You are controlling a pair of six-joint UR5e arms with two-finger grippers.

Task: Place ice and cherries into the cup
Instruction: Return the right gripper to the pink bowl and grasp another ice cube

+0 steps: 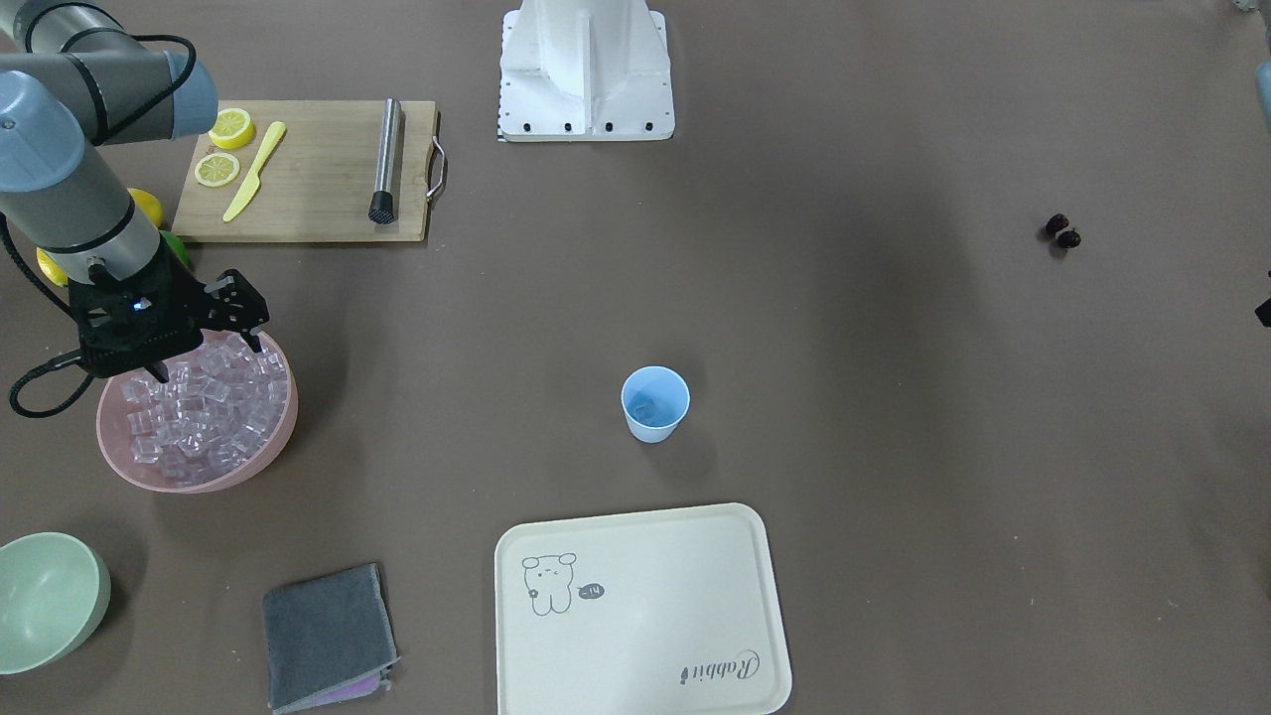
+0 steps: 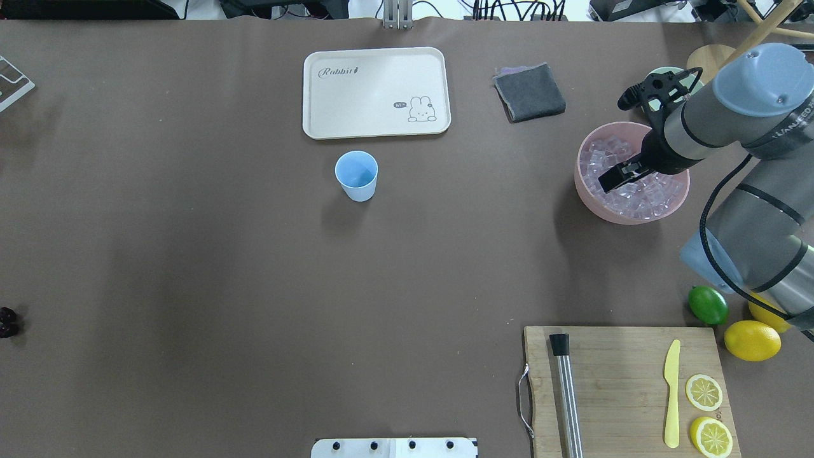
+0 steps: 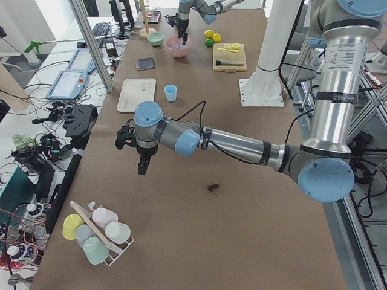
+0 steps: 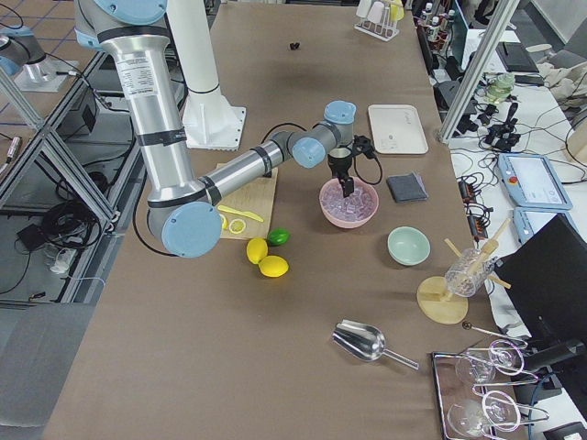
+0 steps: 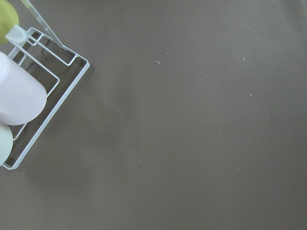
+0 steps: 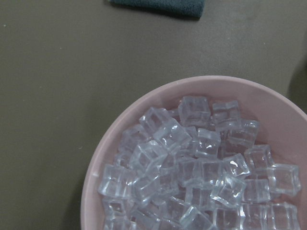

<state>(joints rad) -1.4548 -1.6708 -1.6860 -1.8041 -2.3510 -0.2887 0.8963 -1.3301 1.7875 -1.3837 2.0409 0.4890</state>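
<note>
- Front-facing view: the ice-fetching step seems to be the one in hand. The right gripper (image 1: 164, 362) is over the ice (image 1: 213, 407) heaped in the pink bowl (image 1: 283, 432). It's spread wide, and no cube is pinched.
- Overhead: the cup (image 2: 357, 175) is seen upright just beside the tray (image 2: 375, 92), well apart from the bowl. So next, a cube would probably need to be gripped, lifted over the rim and carried across.
- Left side view: the left gripper (image 3: 142, 166) is hung over bare table near the cherries (image 3: 212, 188). Its opening can't be judged here.
- Right side view: the tips are shown above the cubes, nothing more.
- Left wrist: only table and a wire rack (image 5: 48, 96) with cups are shown, no fingers.
- Right wrist: the ice is seen as clear, glassy, slick-looking cubes. Slipping should be expected.
</note>
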